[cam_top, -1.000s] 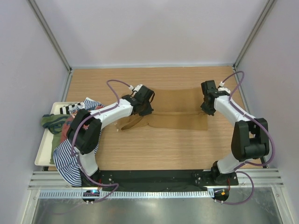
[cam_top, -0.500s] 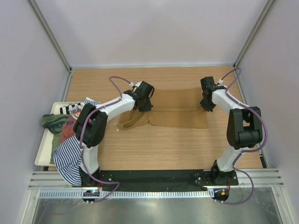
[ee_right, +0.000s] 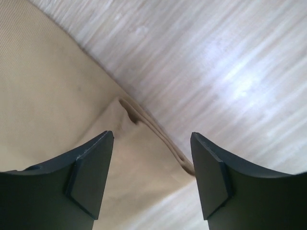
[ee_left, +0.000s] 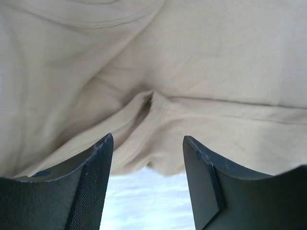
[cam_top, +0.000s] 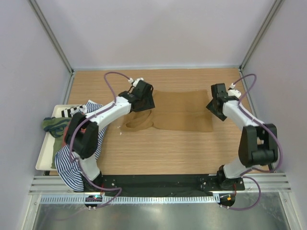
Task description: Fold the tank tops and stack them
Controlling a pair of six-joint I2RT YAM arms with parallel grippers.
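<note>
The tan-brown tank top (cam_top: 182,115) lies folded flat on the middle of the table, its straps bunched at the left end. My left gripper (cam_top: 146,103) hovers open over its upper left part. In the left wrist view nothing sits between the fingers (ee_left: 98,163), and the cloth (ee_left: 216,57) with its seam lies below them. My right gripper (cam_top: 214,107) stands open over the top's right edge. In the right wrist view the doubled hem (ee_right: 144,120) lies just beyond the fingertips (ee_right: 204,158).
A white tray (cam_top: 42,163) at the left edge holds a heap of tank tops: olive green (cam_top: 53,125), rust-red (cam_top: 69,134) and navy-white striped (cam_top: 72,163), which hangs over the tray's near side. Walls close in the table on three sides.
Both grippers have opened and let go of the tan top. They have lifted slightly off the cloth, which now lies flat in its fold.
</note>
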